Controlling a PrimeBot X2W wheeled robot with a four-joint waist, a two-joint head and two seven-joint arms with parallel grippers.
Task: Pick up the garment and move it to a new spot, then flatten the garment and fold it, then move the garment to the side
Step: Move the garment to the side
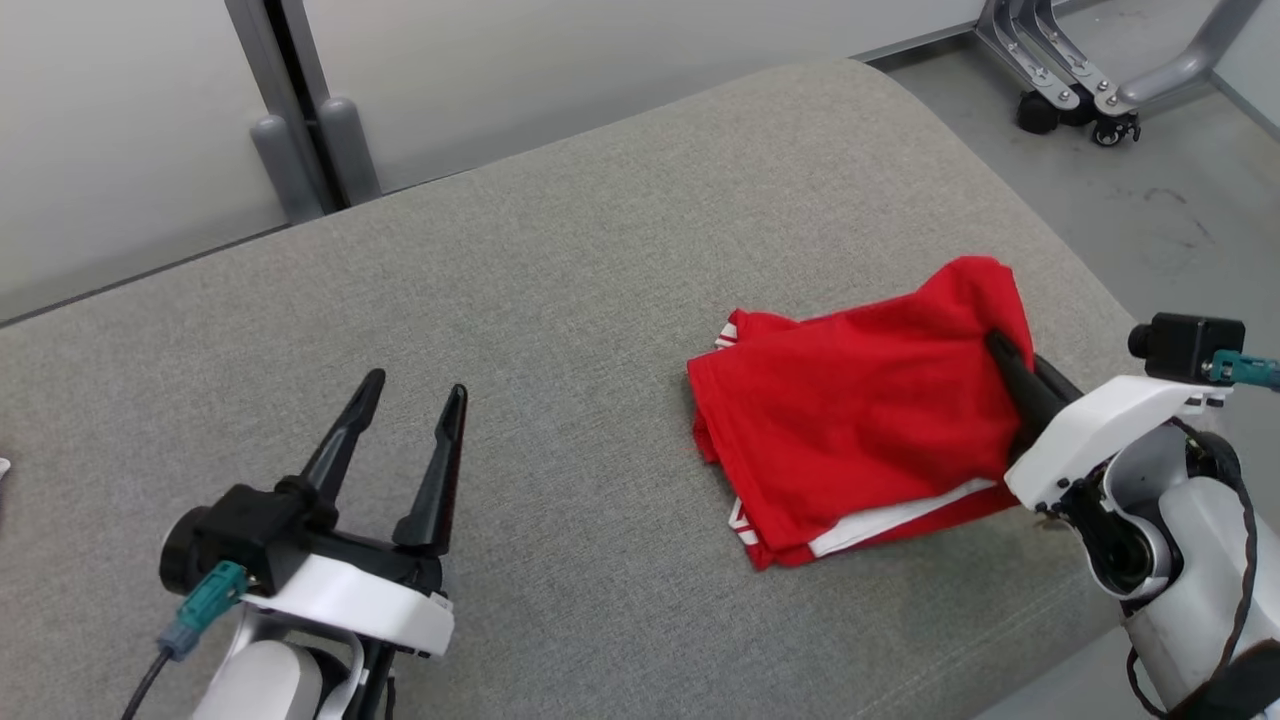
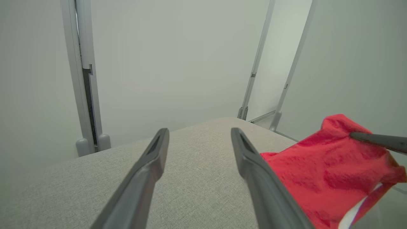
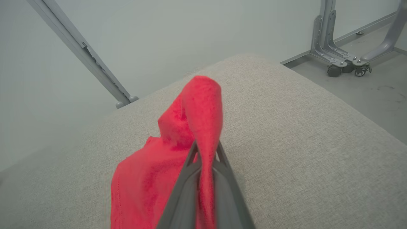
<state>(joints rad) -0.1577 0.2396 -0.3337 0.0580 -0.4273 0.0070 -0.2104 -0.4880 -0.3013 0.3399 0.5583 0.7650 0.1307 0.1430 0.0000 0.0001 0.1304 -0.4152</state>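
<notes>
**Red garment pinched at one edge by the right pincer**

Seen from the head camera, a red garment [image 1: 860, 420] with white trim lies folded on a grey, fabric-covered tabletop [image 1: 550, 300], at about 4 o'clock from the picture's middle. The right pincer [image 1: 1015, 365] reaches in from 4 o'clock and is clenched on the garment's 3 o'clock edge. A peak of cloth is raised there, and the rest lies on the tabletop. In the right wrist view, a red fold stands up between the two closed fingers. The left pincer [image 1: 414, 390] is at 8 o'clock, released and spread wide, holding nothing, well apart from the garment. A grey wheeled frame [image 1: 1090, 80] stands on the floor at 2 o'clock.
</notes>
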